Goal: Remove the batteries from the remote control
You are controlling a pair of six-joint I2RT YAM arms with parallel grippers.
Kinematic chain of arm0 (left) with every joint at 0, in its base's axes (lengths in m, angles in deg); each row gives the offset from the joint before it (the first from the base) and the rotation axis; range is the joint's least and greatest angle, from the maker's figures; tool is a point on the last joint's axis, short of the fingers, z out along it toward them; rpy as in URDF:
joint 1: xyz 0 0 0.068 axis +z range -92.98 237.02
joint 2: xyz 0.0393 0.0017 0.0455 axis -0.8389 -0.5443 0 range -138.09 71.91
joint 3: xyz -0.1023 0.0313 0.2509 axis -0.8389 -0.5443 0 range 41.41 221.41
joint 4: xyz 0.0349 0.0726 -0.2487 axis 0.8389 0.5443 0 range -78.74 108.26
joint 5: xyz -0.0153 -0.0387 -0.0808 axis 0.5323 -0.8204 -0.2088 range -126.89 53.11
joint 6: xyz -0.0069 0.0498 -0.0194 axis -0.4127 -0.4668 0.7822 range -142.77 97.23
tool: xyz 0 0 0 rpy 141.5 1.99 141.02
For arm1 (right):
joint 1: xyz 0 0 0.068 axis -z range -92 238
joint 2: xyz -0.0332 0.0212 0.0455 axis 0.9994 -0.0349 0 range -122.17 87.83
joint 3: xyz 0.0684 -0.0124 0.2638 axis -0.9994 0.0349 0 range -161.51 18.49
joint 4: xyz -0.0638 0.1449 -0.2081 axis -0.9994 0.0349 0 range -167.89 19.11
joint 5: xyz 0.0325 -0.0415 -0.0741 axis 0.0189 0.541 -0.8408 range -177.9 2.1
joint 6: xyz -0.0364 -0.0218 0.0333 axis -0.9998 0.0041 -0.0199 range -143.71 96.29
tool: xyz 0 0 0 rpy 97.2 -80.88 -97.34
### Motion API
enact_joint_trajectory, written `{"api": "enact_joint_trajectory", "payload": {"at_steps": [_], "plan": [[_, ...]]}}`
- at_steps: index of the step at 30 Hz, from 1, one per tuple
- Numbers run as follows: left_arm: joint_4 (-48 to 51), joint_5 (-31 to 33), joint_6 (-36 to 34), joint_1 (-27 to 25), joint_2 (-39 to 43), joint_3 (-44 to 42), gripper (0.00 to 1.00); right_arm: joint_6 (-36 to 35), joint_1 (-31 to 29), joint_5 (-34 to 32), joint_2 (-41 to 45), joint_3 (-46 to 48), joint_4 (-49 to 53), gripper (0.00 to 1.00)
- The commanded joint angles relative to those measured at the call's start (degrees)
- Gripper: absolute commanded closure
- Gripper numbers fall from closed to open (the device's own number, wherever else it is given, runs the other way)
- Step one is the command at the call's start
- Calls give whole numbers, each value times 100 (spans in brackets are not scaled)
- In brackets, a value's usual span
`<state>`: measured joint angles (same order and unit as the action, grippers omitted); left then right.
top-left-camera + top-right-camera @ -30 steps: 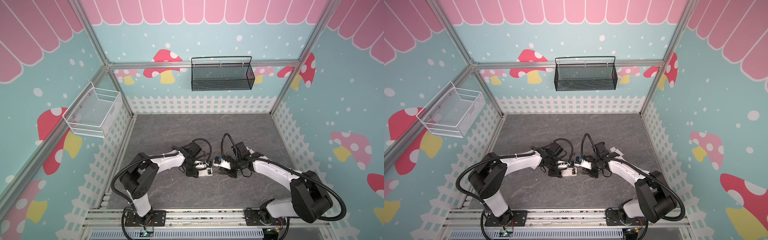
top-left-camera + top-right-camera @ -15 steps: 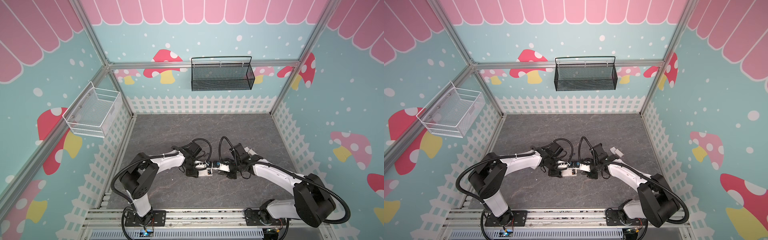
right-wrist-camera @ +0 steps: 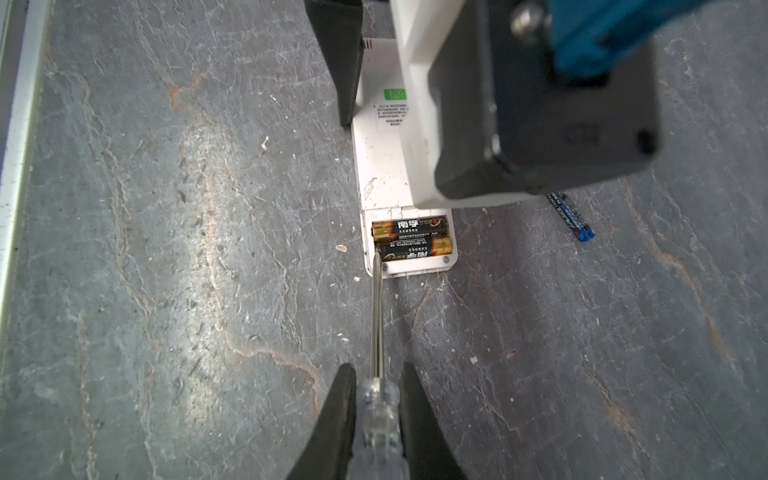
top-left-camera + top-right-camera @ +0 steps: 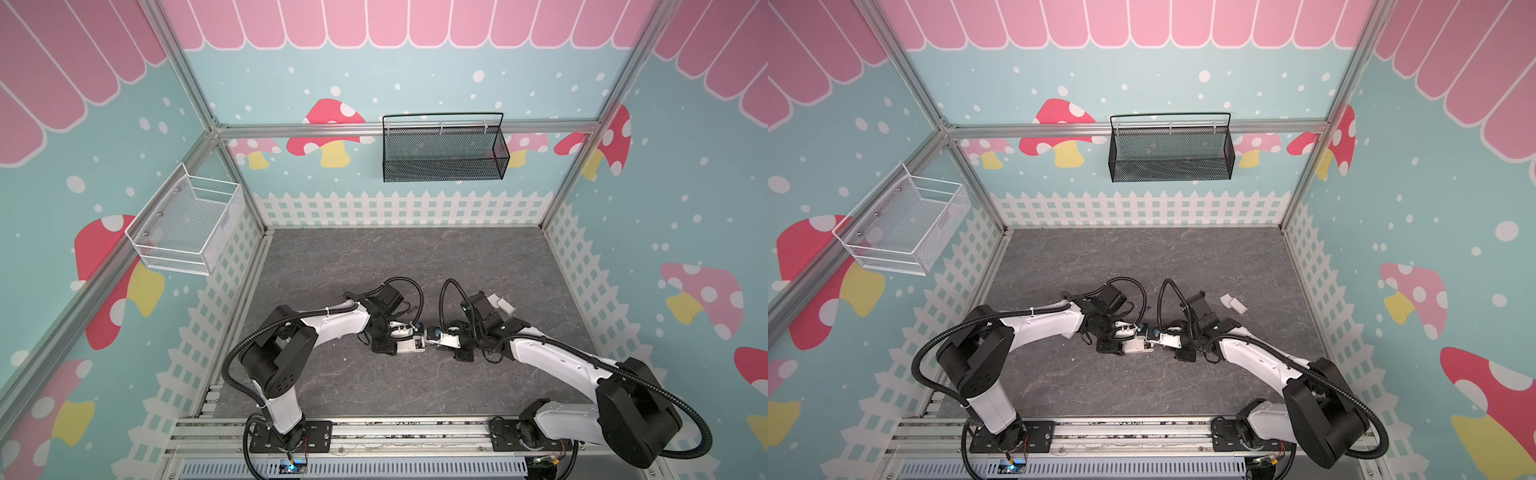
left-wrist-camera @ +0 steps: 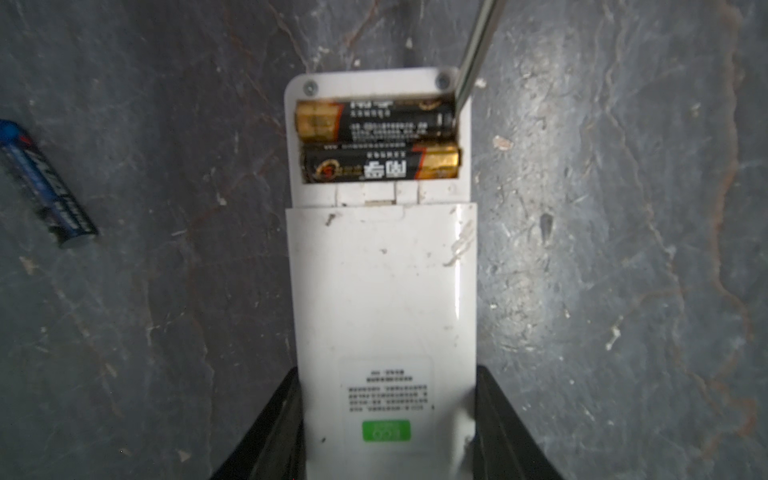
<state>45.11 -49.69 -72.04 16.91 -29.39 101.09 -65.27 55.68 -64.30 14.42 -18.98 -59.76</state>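
The grey stone-patterned table (image 4: pixel 374 266) fills the floor of the walled cell. A black mesh basket (image 4: pixel 442 153) hangs on the back wall and a white wire basket (image 4: pixel 187 228) on the left wall.

Both arms rise from bases on the near rail, fold at the elbow and lie low over the table, with their forearms aimed at each other near its middle. The left arm (image 4: pixel 336 324) reaches rightward and the right arm (image 4: pixel 548 353) reaches leftward. Their wrists almost meet in both top views.

The remote control (image 5: pixel 380 282) lies face down on the table between them, its battery bay uncovered at the end away from the left wrist. The left gripper (image 5: pixel 386 399) is clamped on it, one black finger pressed against each long side.

The right gripper (image 3: pixel 377 399) pinches the clear handle of a screwdriver (image 3: pixel 377 316), jaws narrow. The shaft slants down to the bay's outer corner.

Two black-and-gold batteries (image 5: pixel 374 120) sit side by side in the bay, laid crosswise with their gold ends opposed. The screwdriver tip touches the black end of the outer one. A blue battery (image 5: pixel 45 187) lies loose on the table, well apart from the remote. Two small white pieces (image 4: pixel 1233 303) rest on the table behind the right wrist.
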Motion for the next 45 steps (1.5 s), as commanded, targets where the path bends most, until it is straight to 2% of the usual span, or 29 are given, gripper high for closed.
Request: {"api": "enact_joint_trajectory", "payload": {"at_steps": [1, 9, 17, 25, 29, 45], "plan": [[518, -12, -158, -75, -17, -61, 66, -63, 6, 256, -10, -118, 141, 100], [508, -3, -188, -75, 29, -106, 66, -98, 3, 881, -307, -287, 462, 100], [509, 3, -187, -77, 53, -123, 66, -137, 14, 647, -422, -374, 319, 100], [501, -19, -196, -76, 57, -140, 66, -165, 158, 790, -238, -411, -94, 100], [501, 13, -198, -75, 57, -134, 66, -305, 164, 630, -455, -412, 41, 100], [500, 14, -203, -76, 44, -139, 67, -479, 156, 749, -631, -440, 398, 100]]}}
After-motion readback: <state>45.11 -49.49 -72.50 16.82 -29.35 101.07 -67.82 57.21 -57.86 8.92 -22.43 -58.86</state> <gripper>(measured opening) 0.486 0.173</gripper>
